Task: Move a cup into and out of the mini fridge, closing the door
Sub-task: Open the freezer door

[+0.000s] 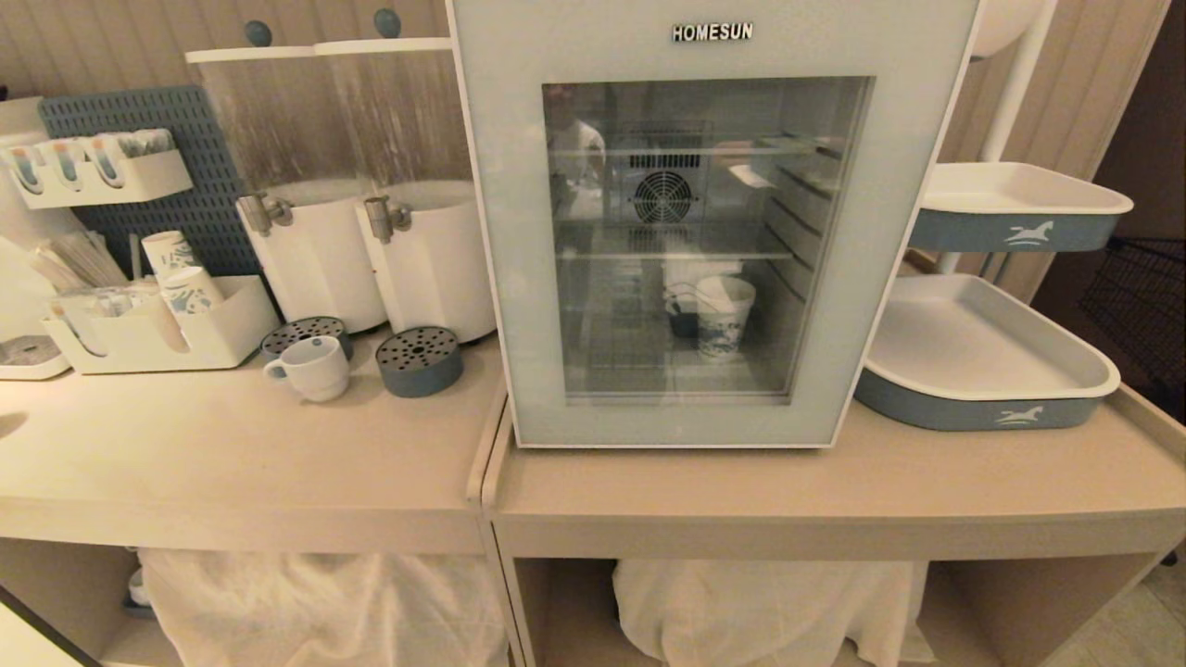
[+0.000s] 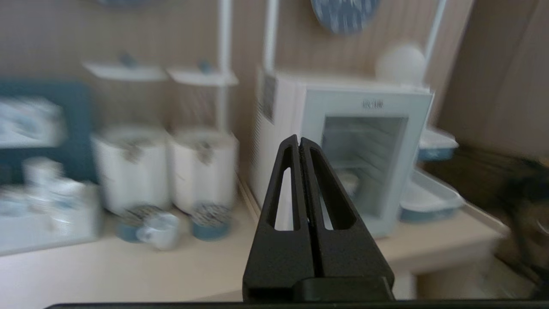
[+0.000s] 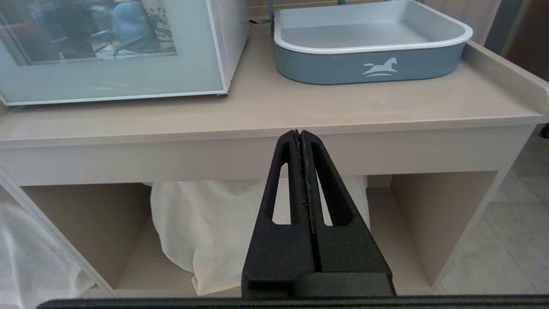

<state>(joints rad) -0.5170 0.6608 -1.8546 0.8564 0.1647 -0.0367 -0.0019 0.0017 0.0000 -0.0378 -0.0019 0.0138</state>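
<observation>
Left wrist view shows the left hand [image 2: 300,143], pressed together and empty, well apart from the cup [image 2: 161,230] on the worktop [image 2: 128,270], beside the "HOMESUN" door [image 1: 681,250].

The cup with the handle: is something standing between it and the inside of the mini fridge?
Yes. The door of the mini fridge is shut, so the cup, on the counter left of it, cannot enter.

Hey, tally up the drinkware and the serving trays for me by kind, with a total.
Squat white ceramic handled cup: 1
Blue-patterned paper cups: 3, two in the organiser, one inside the fridge
Blue-sided white trays: 2
Total: 6
</observation>
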